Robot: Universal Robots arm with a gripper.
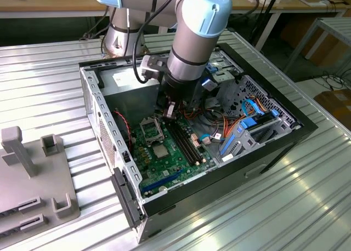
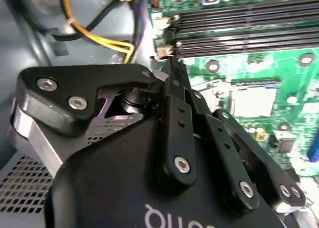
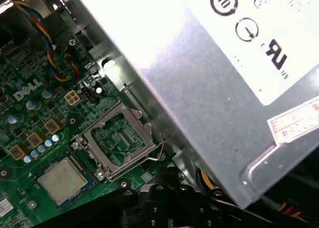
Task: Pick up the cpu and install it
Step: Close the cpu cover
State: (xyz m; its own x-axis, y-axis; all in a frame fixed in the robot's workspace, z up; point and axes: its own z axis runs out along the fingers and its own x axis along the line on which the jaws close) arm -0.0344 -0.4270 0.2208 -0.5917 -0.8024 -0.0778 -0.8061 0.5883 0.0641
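The cpu (image 1: 160, 150) is a small silver square lying flat on the green motherboard (image 1: 175, 163) inside the open computer case. It sits just beside the hollow socket frame (image 1: 151, 129), toward the case's near side. Both wrist views show the cpu (image 3: 62, 178) (image 2: 251, 101), and the first wrist view shows the socket frame (image 3: 117, 141) with bare green inside it. My gripper (image 1: 169, 109) hangs above the board by the far end of the memory slots, apart from the cpu. Its black fingers (image 2: 174, 118) come together at the tips, with nothing between them.
A silver power supply (image 3: 224, 88) stands close beside the socket. Long black memory slots (image 2: 249, 29) run past the gripper. Yellow and black cables (image 2: 99, 36) lie behind it, and blue drive brackets (image 1: 252, 125) fill the case's right. A grey fixture (image 1: 33, 174) sits on the table's left.
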